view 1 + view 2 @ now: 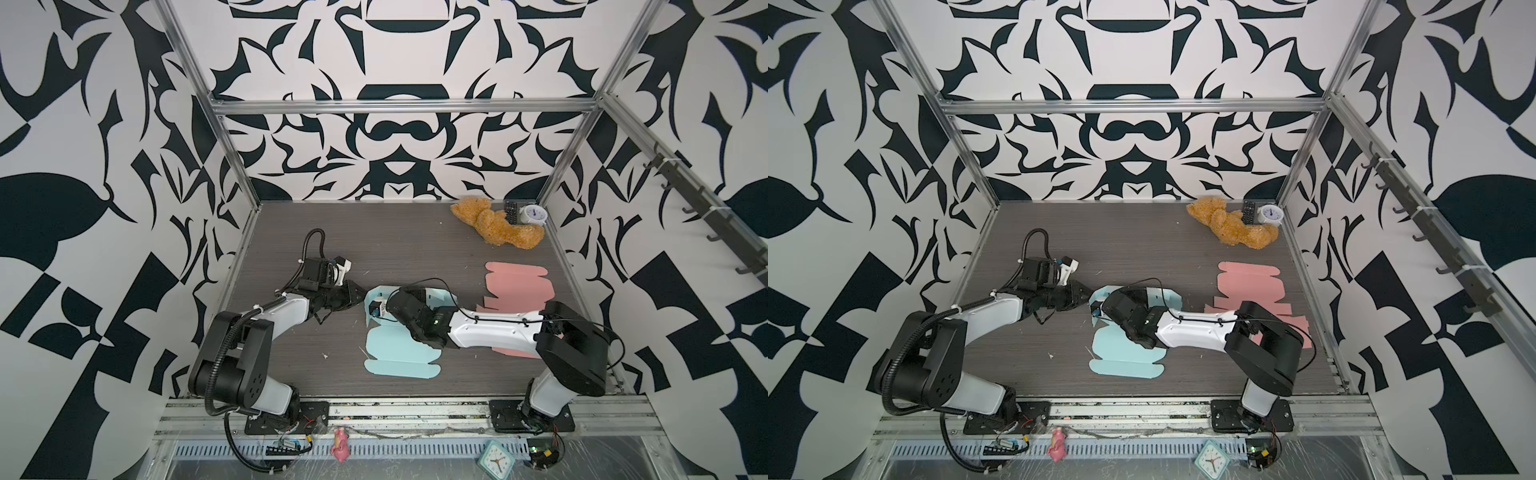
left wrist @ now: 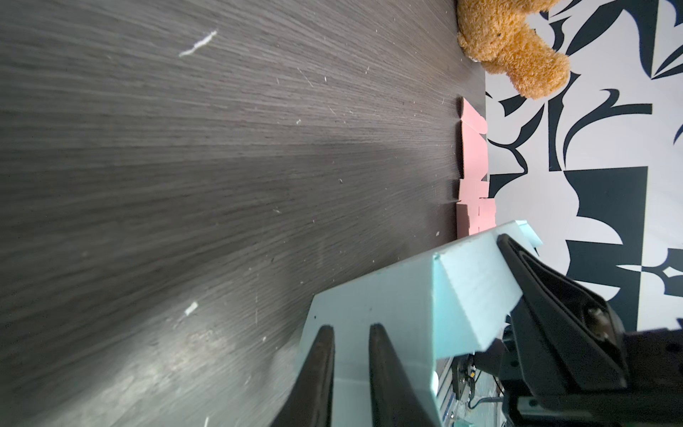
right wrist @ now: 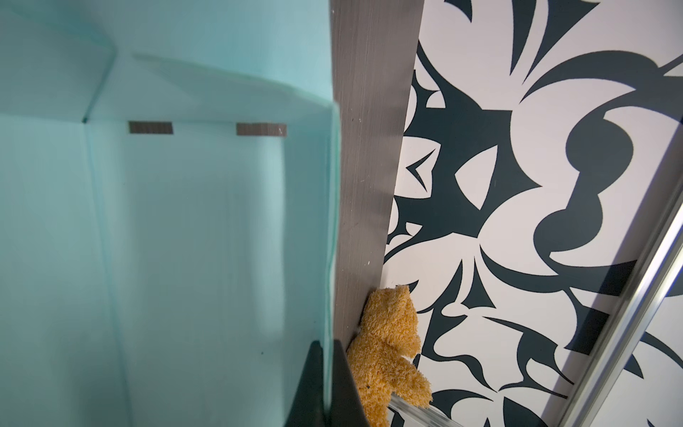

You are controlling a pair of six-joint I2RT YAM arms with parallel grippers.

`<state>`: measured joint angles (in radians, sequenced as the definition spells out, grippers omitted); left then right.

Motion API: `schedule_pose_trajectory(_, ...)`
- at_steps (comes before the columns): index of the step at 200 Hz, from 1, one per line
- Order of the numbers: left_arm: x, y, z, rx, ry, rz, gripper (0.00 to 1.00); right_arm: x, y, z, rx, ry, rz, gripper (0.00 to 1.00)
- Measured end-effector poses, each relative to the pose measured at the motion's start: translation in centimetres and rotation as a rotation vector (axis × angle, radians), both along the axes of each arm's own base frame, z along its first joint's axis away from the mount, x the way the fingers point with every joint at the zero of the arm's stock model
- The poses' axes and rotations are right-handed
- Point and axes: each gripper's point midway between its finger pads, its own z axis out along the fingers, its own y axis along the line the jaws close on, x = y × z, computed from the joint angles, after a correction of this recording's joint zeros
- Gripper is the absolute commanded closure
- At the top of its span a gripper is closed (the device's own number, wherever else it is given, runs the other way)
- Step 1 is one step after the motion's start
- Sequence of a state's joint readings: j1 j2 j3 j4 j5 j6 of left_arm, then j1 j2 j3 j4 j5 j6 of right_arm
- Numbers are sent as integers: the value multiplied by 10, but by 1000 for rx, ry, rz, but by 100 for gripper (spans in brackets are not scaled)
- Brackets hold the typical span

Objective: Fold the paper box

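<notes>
Near the table's middle, a shade toward 6 o'clock, lies the light blue paper box [image 1: 399,353], half made. Its 6 o'clock part is flat on the dark table [image 1: 374,241], and its 12 o'clock part is raised into walls. Inside those walls sits only the right gripper [image 3: 326,355]. The right wrist view shows its fingers pressed together on one upright blue wall, a finger on each face. Outside the box's 9 o'clock wall is the left gripper [image 2: 349,332], fingers a narrow gap apart with nothing between them. Whether the tips touch the panel I cannot tell. At 3 o'clock of the box a pink cardboard sheet [image 1: 519,282] lies flat, partly under the right arm. Toward 1 o'clock, in the far corner, a brown teddy bear [image 1: 494,226] lies beside a remote [image 1: 511,212] and a small white alarm clock [image 1: 532,215].
</notes>
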<state>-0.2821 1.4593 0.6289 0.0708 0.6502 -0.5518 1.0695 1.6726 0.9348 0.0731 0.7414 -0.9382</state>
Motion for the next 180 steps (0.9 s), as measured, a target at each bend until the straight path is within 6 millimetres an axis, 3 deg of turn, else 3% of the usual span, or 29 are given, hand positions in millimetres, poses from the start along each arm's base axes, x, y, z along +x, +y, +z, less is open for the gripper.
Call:
schedule_pose_trajectory(35,-12,-2,-2,12,-21,-13,76,-3,1,-3,-4,-17,18,100)
schedule_pose_trajectory(109,-45,2,-26,60,-70,-13,68,-10,3,-6,-1,-71,53,100)
schedule_pose_trajectory(180,-48,3,-11,50,-205,5,59,-20,5,9,49,-74,99,100)
